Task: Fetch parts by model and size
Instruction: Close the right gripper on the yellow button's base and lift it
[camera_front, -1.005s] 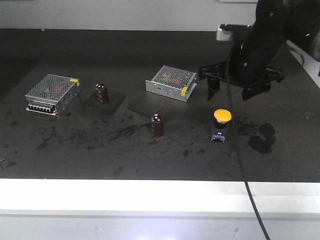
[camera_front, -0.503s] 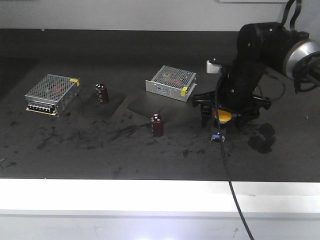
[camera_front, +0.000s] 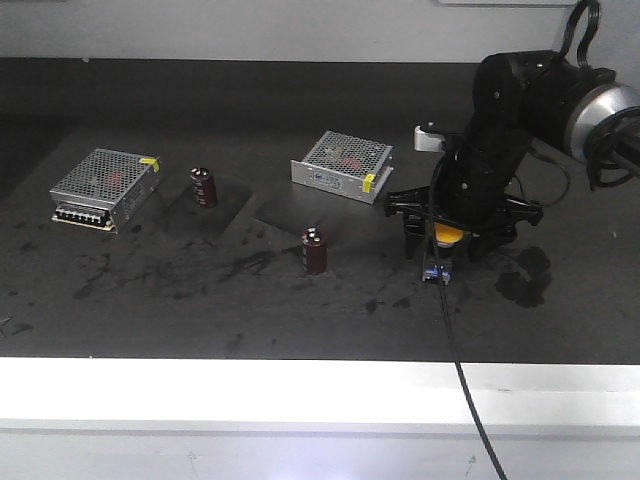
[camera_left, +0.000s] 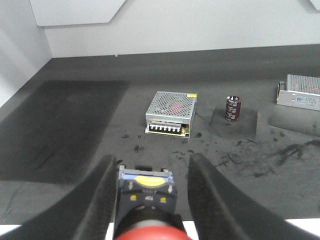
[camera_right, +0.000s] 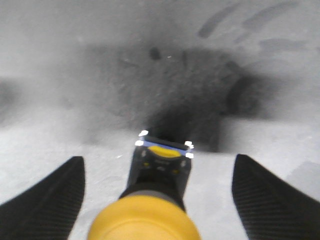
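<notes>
The yellow-capped switch (camera_front: 450, 236) stands on the black table, right of centre. My right gripper (camera_front: 450, 246) is lowered around it, open, a finger well clear on each side. From the right wrist camera the yellow cap (camera_right: 145, 220) and its blue-and-grey base sit between the spread fingers (camera_right: 55, 200), touching neither. The red-capped switch (camera_left: 147, 190) lies along my left gripper (camera_left: 151, 162), cap toward the camera, base pointing away. The left gripper is shut on it at the body, between cap and base. The left arm and red switch are outside the front view.
Two silver perforated power-supply boxes (camera_front: 105, 187) (camera_front: 342, 165) and two maroon capacitors (camera_front: 204, 186) (camera_front: 315, 250) stand on the table. A black cable (camera_front: 465, 380) hangs from the right arm over the white front edge (camera_front: 300, 390). Dark smudges mark the surface.
The right arm came down from behind and above the yellow switch and now straddles it with open fingers; in the last half second it barely moved.
</notes>
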